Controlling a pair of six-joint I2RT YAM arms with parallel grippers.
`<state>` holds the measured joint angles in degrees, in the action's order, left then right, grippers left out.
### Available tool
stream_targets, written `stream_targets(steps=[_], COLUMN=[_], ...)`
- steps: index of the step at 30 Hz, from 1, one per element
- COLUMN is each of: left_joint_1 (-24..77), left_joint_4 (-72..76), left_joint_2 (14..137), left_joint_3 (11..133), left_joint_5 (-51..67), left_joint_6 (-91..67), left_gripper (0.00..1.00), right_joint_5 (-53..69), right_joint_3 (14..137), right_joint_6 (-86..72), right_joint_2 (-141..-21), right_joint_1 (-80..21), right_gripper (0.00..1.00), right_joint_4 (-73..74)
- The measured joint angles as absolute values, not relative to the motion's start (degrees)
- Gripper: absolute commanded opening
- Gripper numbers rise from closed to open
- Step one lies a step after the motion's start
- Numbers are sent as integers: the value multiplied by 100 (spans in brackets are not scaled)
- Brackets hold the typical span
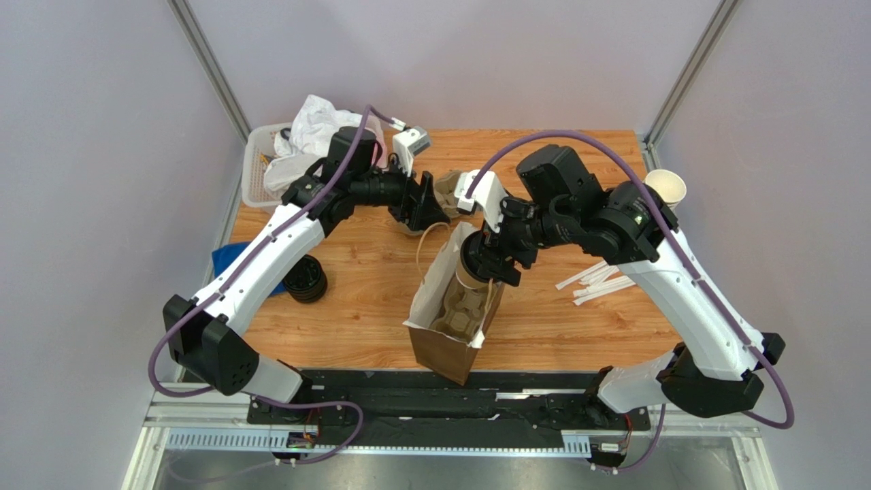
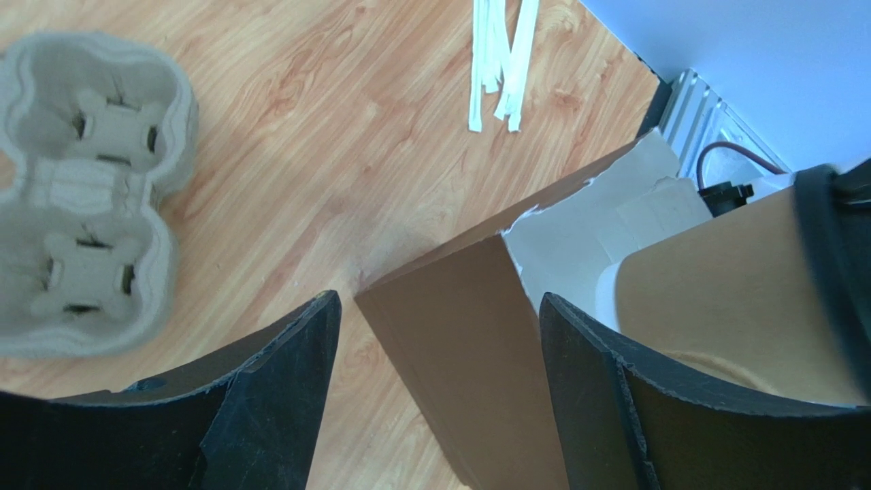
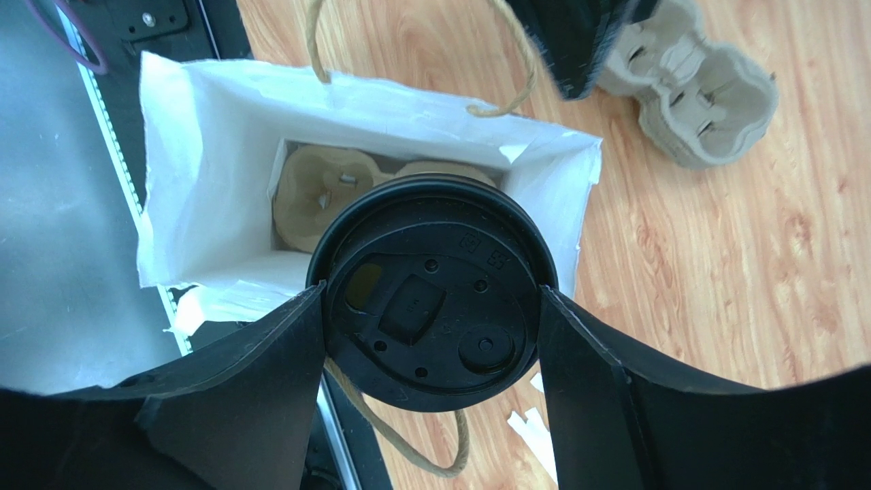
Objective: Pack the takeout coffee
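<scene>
closest to my right wrist lens are the two dark fingers (image 3: 256, 398) of the right arm's jaws, clamped on the black lid of the takeout coffee (image 3: 431, 296), one finger against each side of its rim. the cup hangs at the open mouth of the paper bag (image 3: 194, 143), lid toward the lens. i cannot tell whether its base has dipped below the bag's rim. beside the lid, down in the bag, sits a pulp cup carrier (image 3: 317, 184). from overhead the bag (image 1: 450, 352) stands upright on the wooden surface (image 1: 348, 306), and the tan side of the coffee (image 1: 472, 271) shows just under the right wrist. the left arm's jaws stand wide open with nothing pinched. their fingers (image 2: 276, 388) frame the bag's brown corner (image 2: 460, 347), and the coffee (image 2: 716, 296) leans in just past that corner. overhead, those jaws sit at the bag's far side, near its rope handle (image 1: 427, 240). a second, empty carrier (image 2: 87, 194) lies on the surface beyond the bag's far side. a few white wrapped straws (image 1: 593, 281) lie to the right of the bag, well apart from it. a stack of black lids (image 1: 305, 281) stands to the bag's left. a lidless cream cup (image 1: 666, 187) is far off to the bag's right, at the surface's edge.
</scene>
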<state>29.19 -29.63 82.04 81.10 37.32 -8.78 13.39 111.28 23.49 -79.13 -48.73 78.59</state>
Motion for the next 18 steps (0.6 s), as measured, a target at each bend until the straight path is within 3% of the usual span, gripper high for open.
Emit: stream_targets(steps=[9,18], left_joint_1=[2923,2816], left_joint_4=[-3142,-3242], left_joint_2=[8324,7133], left_joint_3=[8326,7559], left_joint_5=[3997,3782], left_joint_6=[-609,-788], left_gripper=[83,84], right_joint_5=[1205,1240], right_joint_3=[10604,10619], right_joint_6=[2355,2364], right_joint_2=[-7931,-8335], right_joint_1=[-4873,-4873], right_gripper=[39,39], right_joint_4=[7867,7861])
